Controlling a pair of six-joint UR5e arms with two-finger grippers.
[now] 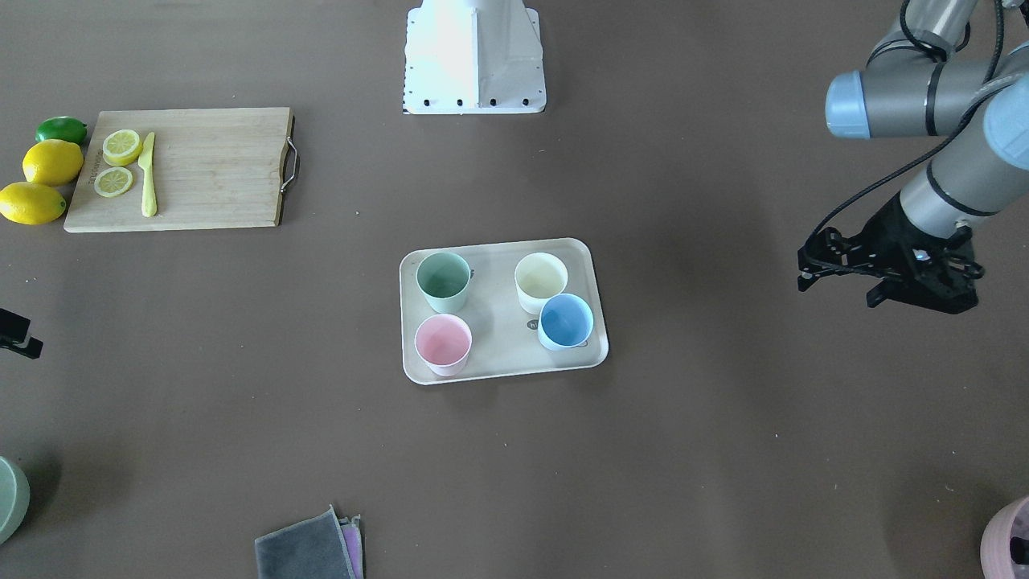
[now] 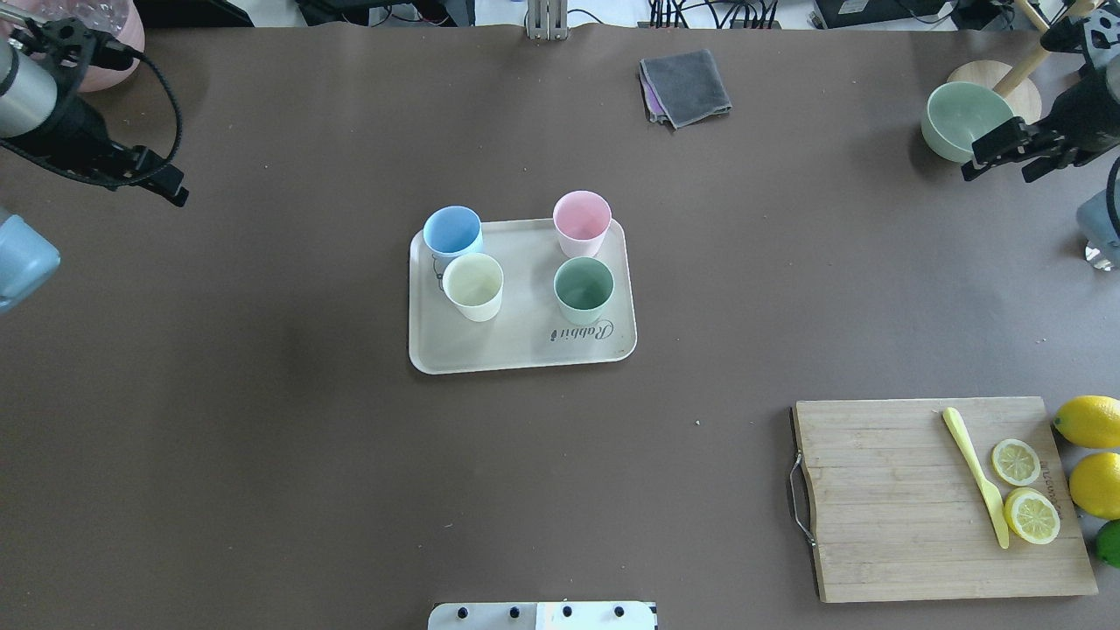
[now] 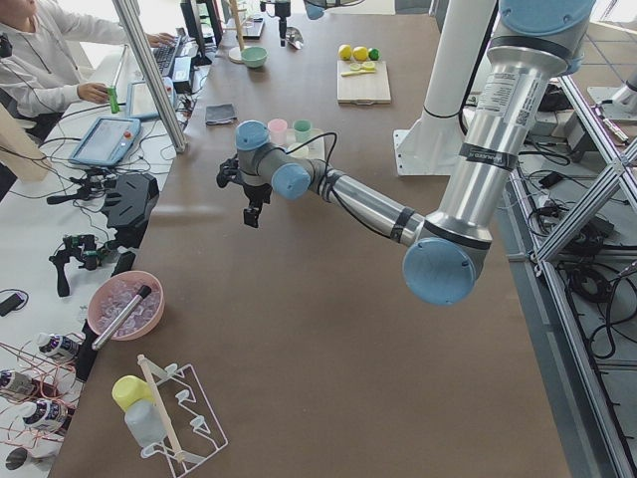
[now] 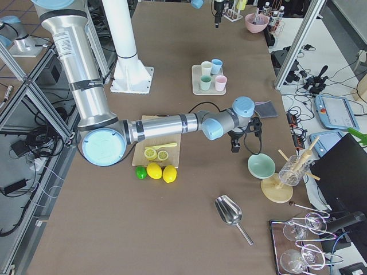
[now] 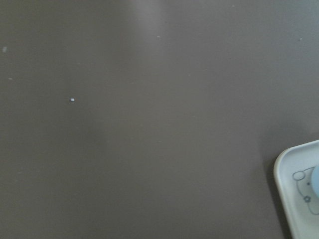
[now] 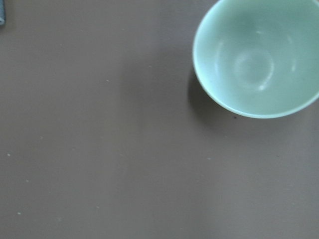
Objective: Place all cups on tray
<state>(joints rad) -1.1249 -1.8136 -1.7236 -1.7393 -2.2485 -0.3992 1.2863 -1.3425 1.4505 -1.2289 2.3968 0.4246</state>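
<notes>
4 pastel tapered cups upright on cream tray

All four cups stood on the tray at the middle of the table. The cutting board lay near me at my right, the bowl far behind it.

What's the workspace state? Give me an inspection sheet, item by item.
Surface: brown table, a few specks.
Job's things: green cup, cream cup, pink cup and blue cup all upright on the tray.
Clutter: board with knife and lemon slices; lemons and lime beside it; cloth; bowl.
End effectors: left end effector and right end effector off to the sides, away from the tray, nothing seen held; both open.
Cables: black cable looped at the left wrist, clear of the cups.
Surroundings: operator at a side desk.
</notes>
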